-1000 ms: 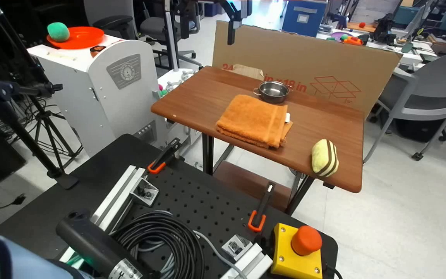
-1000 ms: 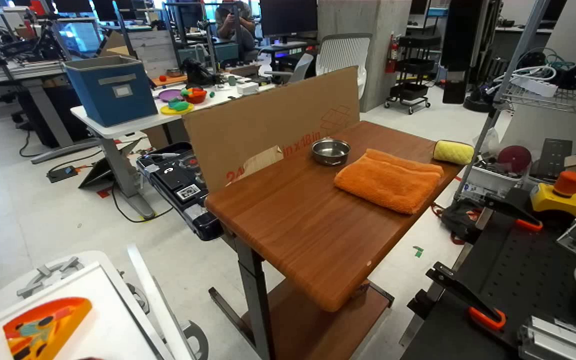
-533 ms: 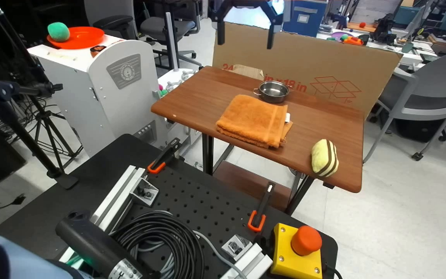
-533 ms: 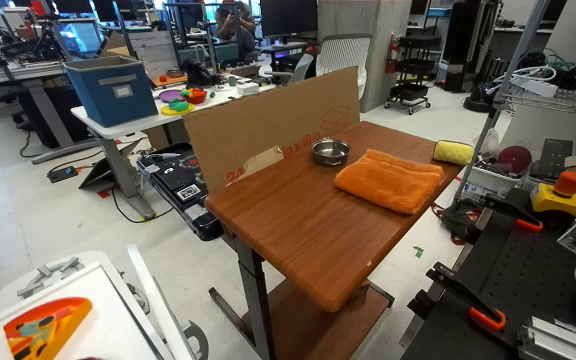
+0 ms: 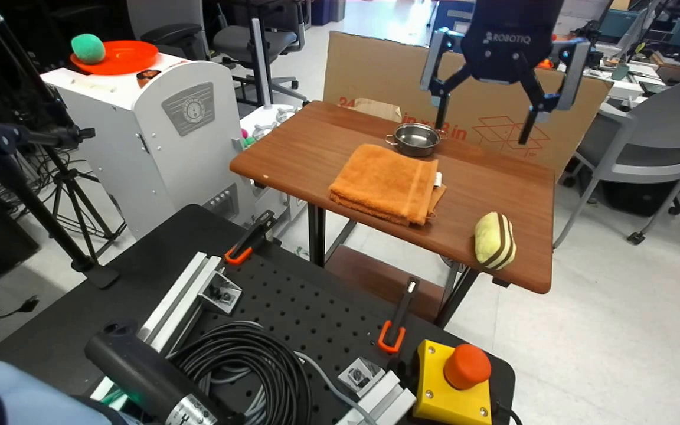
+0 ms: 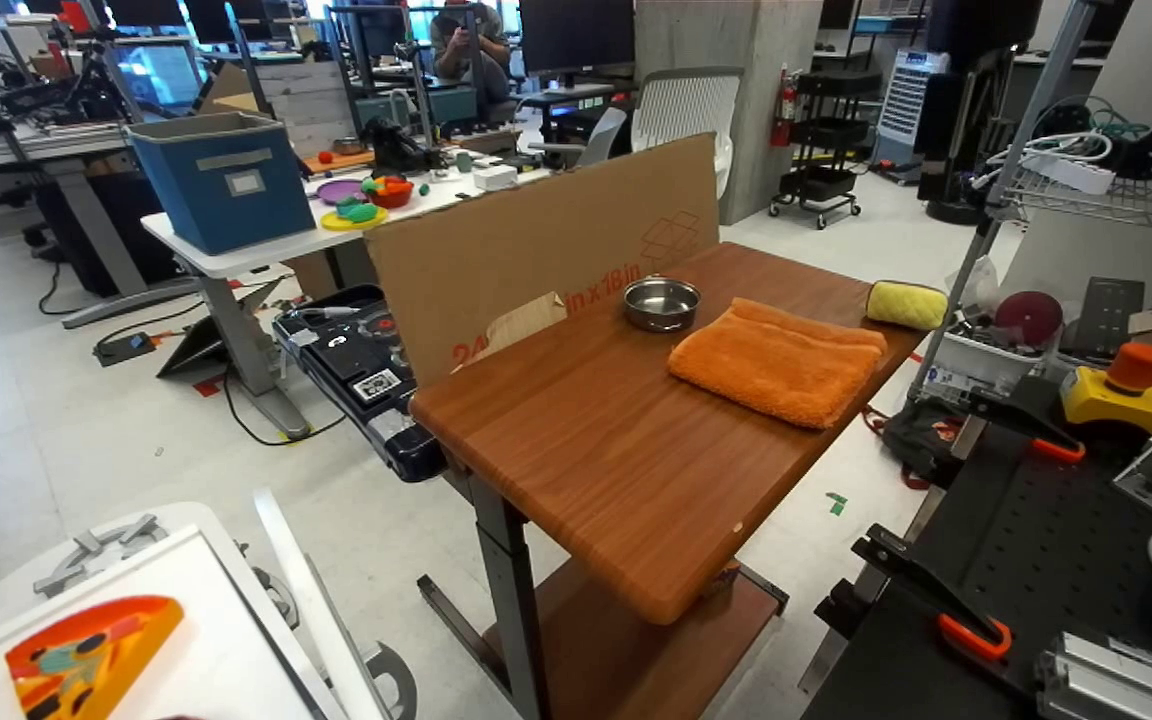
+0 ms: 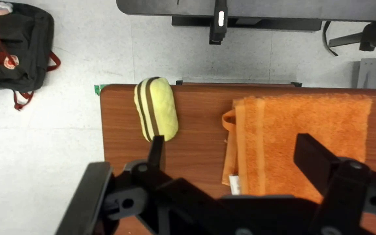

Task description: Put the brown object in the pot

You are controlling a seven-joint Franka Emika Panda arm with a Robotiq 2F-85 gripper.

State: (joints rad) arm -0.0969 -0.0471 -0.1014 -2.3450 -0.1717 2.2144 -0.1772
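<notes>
The brown object [image 5: 494, 241] is a small yellow plush lump with dark brown stripes. It lies near the table's front corner and also shows in an exterior view [image 6: 907, 304] and the wrist view [image 7: 155, 109]. The pot [image 5: 417, 140] is small, round and metallic, near the back edge by the cardboard; it also shows in an exterior view [image 6: 661, 303]. The wrist view does not show the pot. My gripper [image 5: 481, 134] is open and empty, above the table. In the wrist view, my gripper [image 7: 230, 136] has one fingertip overlapping the lump's near end, the other over the cloth.
A folded orange cloth [image 5: 388, 184] lies on the brown table [image 5: 496, 177] between the pot and the lump. A cardboard panel [image 5: 387, 77] stands along the table's back edge. A black bench with clamps and a yellow stop button box [image 5: 455, 383] is in front.
My gripper has moved rightward and lower in an exterior view, from the top edge to above the table. Its fingers stay apart. The lump, pot and cloth have not moved.
</notes>
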